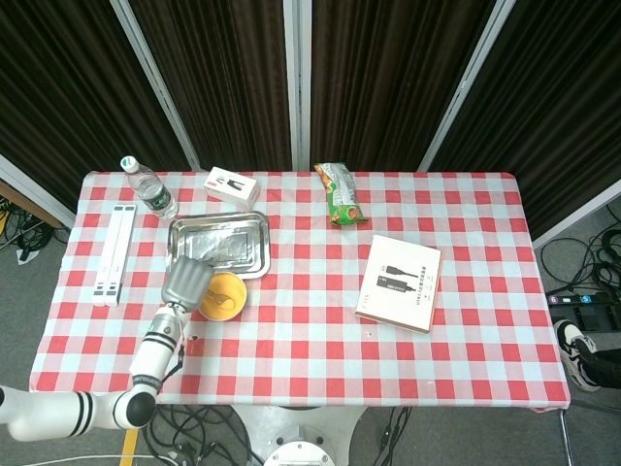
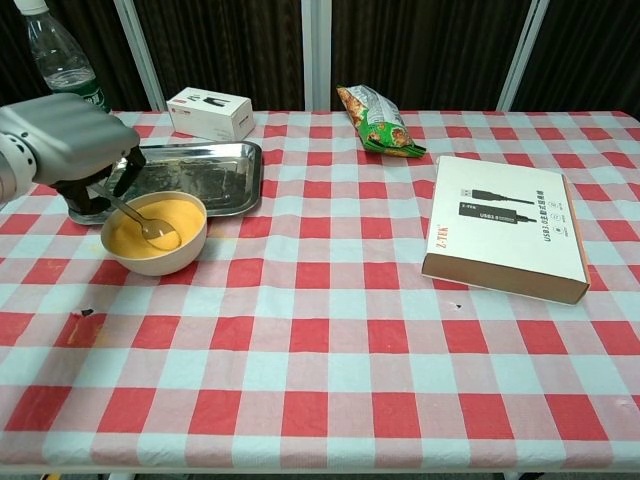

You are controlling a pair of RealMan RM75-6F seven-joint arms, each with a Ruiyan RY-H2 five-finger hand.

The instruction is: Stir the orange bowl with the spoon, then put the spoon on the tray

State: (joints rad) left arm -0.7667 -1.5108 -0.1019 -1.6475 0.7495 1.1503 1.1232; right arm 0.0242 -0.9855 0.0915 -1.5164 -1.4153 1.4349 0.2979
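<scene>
Left hand seen at left edge of frame, fingers clamped on spoon handle. Spoon tip is dipped in orange bowl, lower left on surface. Tray lies just behind bowl. Right hand is out of view.

spoon tilted in orange bowl | tray just behind

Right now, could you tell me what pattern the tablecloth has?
Red and white checks on the tablecloth, clearest in the chest view.
</scene>
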